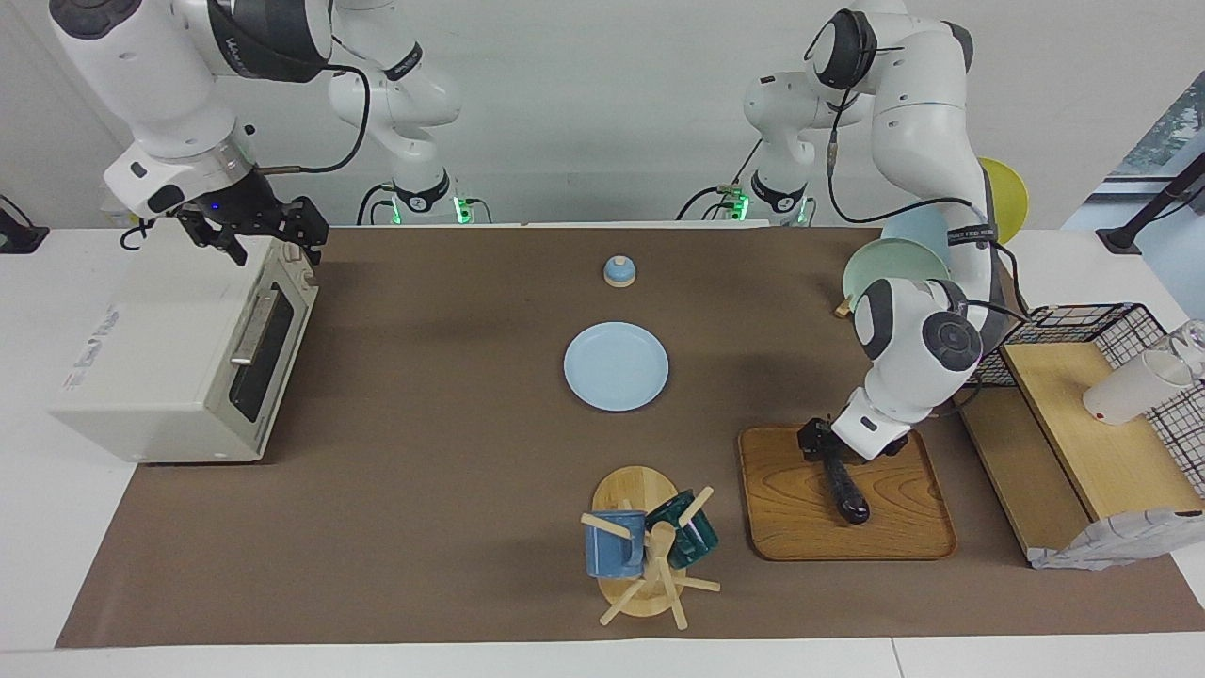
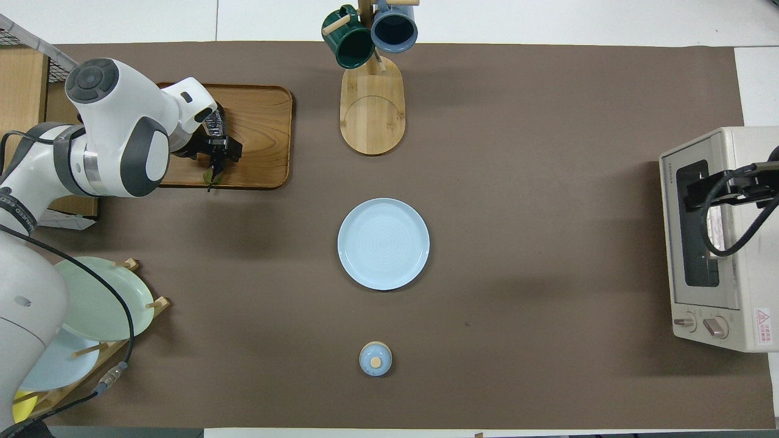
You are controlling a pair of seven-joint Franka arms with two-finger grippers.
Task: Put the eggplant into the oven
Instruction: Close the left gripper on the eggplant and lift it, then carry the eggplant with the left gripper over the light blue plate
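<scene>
The dark purple eggplant (image 1: pixel 849 496) (image 2: pixel 214 126) lies crosswise on a wooden tray (image 1: pixel 791 527) (image 2: pixel 261 121) at the left arm's end of the table. My left gripper (image 1: pixel 824 452) (image 2: pixel 218 149) is down over the eggplant's stem half, open, with a finger on each side of it. The off-white oven (image 1: pixel 151 358) (image 2: pixel 754 255) stands at the right arm's end, its dark glass door (image 1: pixel 259 353) closed. My right gripper (image 1: pixel 254 231) (image 2: pixel 724 185) hangs open over the oven's top edge, just above the door, and holds nothing.
A light blue plate (image 1: pixel 616 365) lies mid-table, with a small blue lidded pot (image 1: pixel 618 271) nearer the robots. A mug tree (image 1: pixel 650 551) with two mugs stands beside the tray. A plate rack (image 1: pixel 894 268) and a wire basket with wooden boards (image 1: pixel 1101 424) flank the left arm.
</scene>
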